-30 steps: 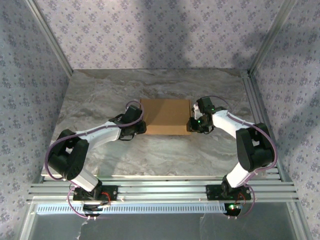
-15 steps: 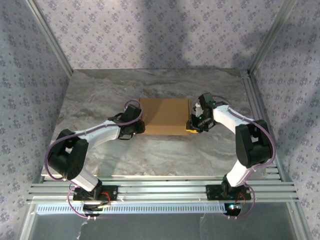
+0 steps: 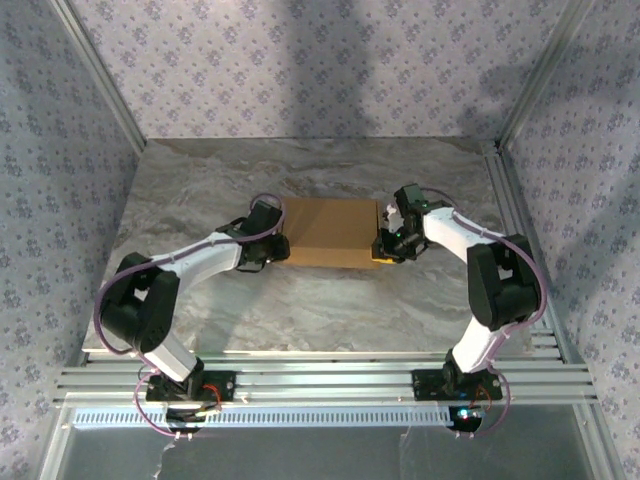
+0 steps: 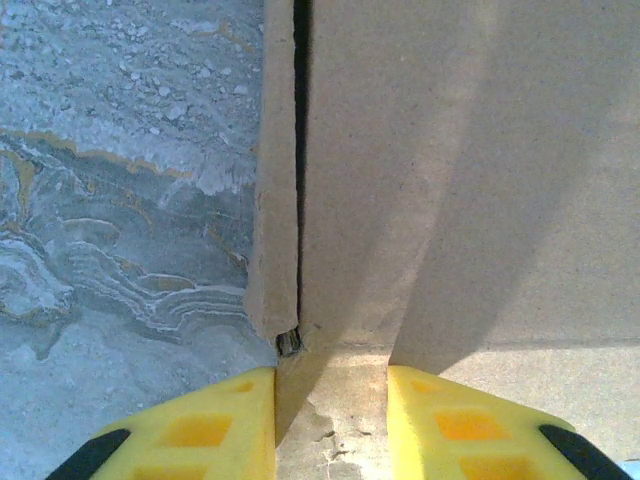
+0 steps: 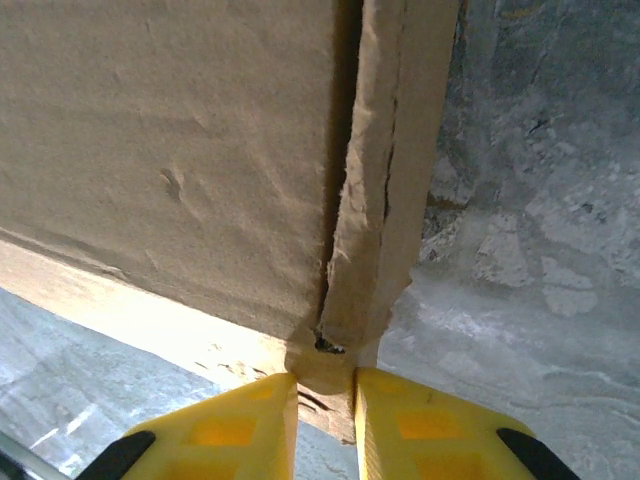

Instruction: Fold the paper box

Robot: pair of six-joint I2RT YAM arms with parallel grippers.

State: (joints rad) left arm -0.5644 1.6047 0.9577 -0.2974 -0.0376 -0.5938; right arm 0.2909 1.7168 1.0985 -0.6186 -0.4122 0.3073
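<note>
I had two arms on the job, each stretched forward and bent inward at the elbow: the left arm (image 3: 200, 262) came in from the left and the right arm (image 3: 460, 238) from the right. Between them lay the one plain brown cardboard paper box (image 3: 330, 232), sitting near the middle of the grey marbled table (image 3: 330, 310). The yellow left fingers (image 4: 235, 420) were part open at the box's near left corner. The yellow right fingers (image 5: 260, 415) stood closer together, but still part open, at its near right corner. Bare table ran all round the box, widest at the left side, with the patterned walls well apart from it.
</note>
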